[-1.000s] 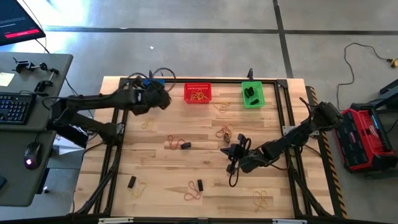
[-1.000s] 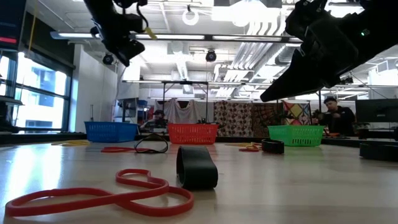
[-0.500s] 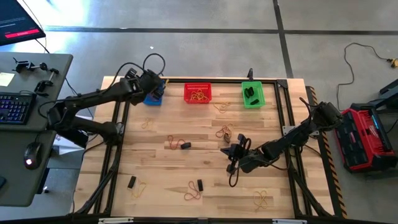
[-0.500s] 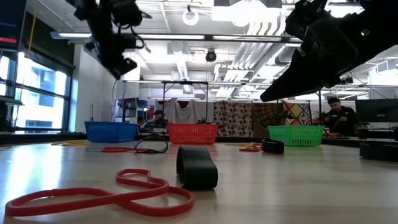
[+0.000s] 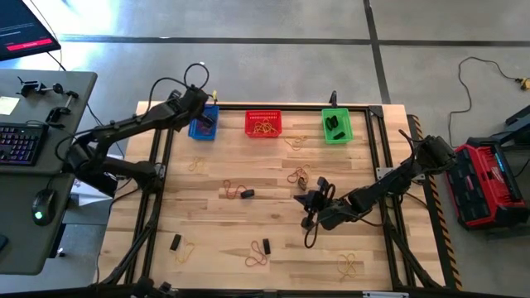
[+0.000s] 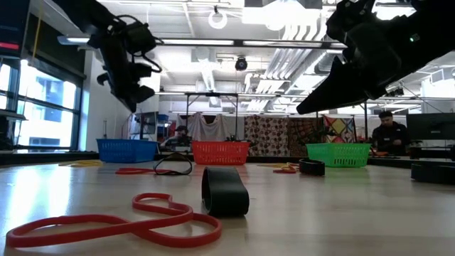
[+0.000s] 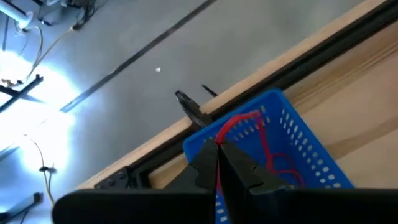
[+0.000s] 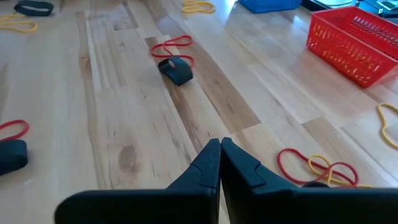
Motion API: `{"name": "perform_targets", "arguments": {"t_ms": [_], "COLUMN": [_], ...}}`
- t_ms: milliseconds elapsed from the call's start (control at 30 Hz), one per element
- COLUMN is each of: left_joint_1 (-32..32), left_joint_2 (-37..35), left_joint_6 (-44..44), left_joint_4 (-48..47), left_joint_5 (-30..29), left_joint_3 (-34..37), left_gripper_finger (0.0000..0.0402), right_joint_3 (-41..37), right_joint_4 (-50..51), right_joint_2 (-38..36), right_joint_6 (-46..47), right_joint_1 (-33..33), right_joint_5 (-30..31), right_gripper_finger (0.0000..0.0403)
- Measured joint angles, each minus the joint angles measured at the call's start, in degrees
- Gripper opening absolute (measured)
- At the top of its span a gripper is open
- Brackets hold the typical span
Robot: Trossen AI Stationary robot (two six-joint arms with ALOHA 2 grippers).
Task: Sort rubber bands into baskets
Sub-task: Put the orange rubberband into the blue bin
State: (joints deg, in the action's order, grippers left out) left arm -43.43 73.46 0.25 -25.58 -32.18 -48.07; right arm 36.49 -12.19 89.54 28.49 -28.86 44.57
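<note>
Red band [image 7: 239, 124] pinched in the closed left end effector [image 7: 217, 152], hanging over the blue basket [image 5: 203, 124] at the worktop's [image 5: 273, 223] far left corner; its lower loop lies inside the basket. Red basket [image 5: 263, 123] just right of blue, holds tan bands. Green basket [image 5: 335, 125] further right, holds thick dark bands. Right end effector [image 5: 310, 203] hovers low, well in front of the green basket, fingers pressed together, nothing in them. Loose bands scattered across the worktop in front of the blue basket: red loop with dark band [image 8: 176, 68] touching it, red-and-yellow tangle [image 8: 320, 165] near the right end effector, yellow loop [image 5: 349, 266] near the front edge, dark band [image 5: 175, 242] front left.
</note>
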Motion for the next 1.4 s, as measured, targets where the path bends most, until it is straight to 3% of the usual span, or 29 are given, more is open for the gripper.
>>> {"name": "perform_targets", "arguments": {"t_ms": [433,967,1400], "left_joint_1": [-3.50,-4.94,-7.27], "left_joint_2": [8.12,8.79,18.08], "left_joint_6": [0.43,-0.06,-0.57], "left_joint_4": [-0.30,-0.50,-0.16], "left_joint_5": [9.63,11.09,13.72], "left_joint_3": [0.00,-0.02,-0.09], "left_gripper_finger": [0.0000,0.0000,0.0000], "right_joint_3": [0.00,0.02,0.02], "right_joint_4": [0.00,0.02,0.07], "right_joint_2": [0.00,0.00,0.09], "right_joint_6": [0.02,0.01,-0.42], "right_joint_1": [0.00,0.00,0.00], "right_joint_5": [0.02,0.17,1.93], "right_gripper_finger": [0.0000,0.0000,0.0000]}}
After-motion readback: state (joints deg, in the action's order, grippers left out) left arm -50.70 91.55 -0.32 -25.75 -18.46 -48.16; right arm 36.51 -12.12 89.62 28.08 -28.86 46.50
